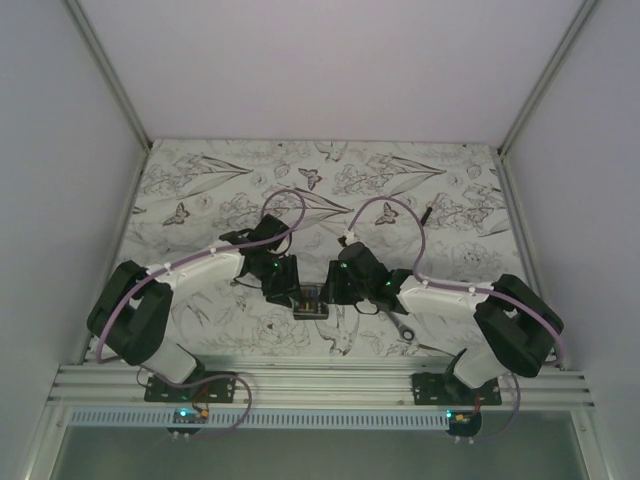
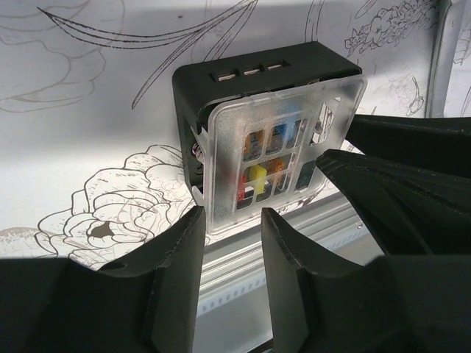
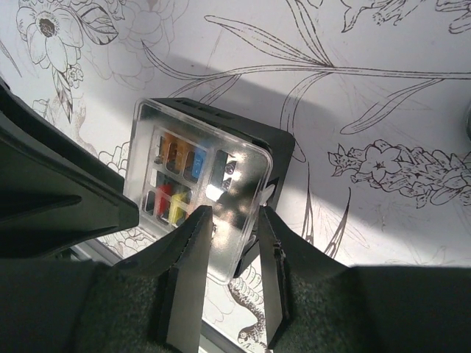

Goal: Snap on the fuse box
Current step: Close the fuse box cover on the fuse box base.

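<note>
The fuse box point(image 1: 308, 298) is a small black square box near the table's front edge, between my two grippers. In the left wrist view the black box point(image 2: 199, 95) carries a clear cover point(image 2: 283, 147) that sits tilted over its orange, blue, yellow and red fuses. My left gripper point(image 2: 232, 217) is open, with its tips just short of the cover's lower edge. My right gripper point(image 3: 234, 215) is open, its fingers on either side of the cover's near corner point(image 3: 199, 176). The black box point(image 3: 276, 147) shows behind the cover there.
A silver wrench point(image 1: 400, 322) lies right of the box, under the right arm. A small thin black stick point(image 1: 425, 213) lies farther back on the right. An aluminium rail point(image 1: 320, 385) runs along the table's front edge. White walls enclose the flower-printed table.
</note>
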You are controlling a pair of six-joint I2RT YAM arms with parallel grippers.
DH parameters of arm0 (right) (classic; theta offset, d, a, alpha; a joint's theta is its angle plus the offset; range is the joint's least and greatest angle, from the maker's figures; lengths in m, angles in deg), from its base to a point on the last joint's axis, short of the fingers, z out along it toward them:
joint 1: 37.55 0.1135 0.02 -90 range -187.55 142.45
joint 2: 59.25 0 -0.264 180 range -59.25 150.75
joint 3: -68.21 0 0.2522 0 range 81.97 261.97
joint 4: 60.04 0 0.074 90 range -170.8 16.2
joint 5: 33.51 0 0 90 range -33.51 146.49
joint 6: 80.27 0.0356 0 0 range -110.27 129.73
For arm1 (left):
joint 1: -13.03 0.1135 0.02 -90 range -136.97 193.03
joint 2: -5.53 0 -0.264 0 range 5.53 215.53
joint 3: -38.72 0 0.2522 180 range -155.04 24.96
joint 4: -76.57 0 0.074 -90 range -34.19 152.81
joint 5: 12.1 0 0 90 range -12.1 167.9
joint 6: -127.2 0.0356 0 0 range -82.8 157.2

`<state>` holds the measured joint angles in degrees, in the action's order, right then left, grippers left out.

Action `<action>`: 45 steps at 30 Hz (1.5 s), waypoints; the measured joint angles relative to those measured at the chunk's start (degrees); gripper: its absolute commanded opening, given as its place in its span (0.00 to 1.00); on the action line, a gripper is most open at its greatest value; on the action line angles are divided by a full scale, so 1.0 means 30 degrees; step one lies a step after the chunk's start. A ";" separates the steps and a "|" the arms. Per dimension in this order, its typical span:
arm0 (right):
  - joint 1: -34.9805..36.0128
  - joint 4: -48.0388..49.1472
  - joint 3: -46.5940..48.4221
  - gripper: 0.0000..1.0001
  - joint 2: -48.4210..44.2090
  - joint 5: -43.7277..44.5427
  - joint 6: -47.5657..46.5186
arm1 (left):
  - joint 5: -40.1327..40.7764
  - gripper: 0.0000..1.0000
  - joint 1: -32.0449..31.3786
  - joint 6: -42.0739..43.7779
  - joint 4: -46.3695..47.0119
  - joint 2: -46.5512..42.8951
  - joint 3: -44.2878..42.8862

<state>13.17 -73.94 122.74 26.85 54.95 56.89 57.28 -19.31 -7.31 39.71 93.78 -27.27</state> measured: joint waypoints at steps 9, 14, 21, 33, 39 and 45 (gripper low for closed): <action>0.0007 -0.0015 0.0029 0.41 -0.0015 -0.0015 -0.0160 | 0.0138 0.41 -0.0321 0.0007 -0.0175 0.0000 0.0000; 0.0051 -0.0015 0.0044 0.55 -0.0015 -0.0036 -0.0503 | 0.0270 0.46 -0.0386 0.0138 -0.0175 0.0000 0.0000; 0.0051 -0.0670 0.0058 0.69 -0.1115 0.0488 -0.0933 | 0.0291 0.52 -0.0328 -0.0007 -0.0168 -0.0444 0.0437; 0.0095 -0.0313 -0.1086 0.66 -0.1450 -0.0255 0.0117 | 0.0350 0.50 -0.0663 -0.0430 -0.0153 -0.0415 0.0561; 0.0488 0.0823 -0.1129 0.59 -0.0692 -0.1086 0.0750 | 0.0415 0.48 -0.1209 -0.0670 0.0066 0.0219 0.0248; 0.0576 0.1552 -0.1202 0.51 -0.0350 -0.1341 0.1027 | 0.0969 0.48 -0.1537 -0.1086 0.0000 0.0219 0.0226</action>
<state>14.89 -69.29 119.14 25.81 50.93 59.97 60.19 -23.92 -10.57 39.71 94.43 -26.59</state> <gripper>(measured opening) 0.544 0.487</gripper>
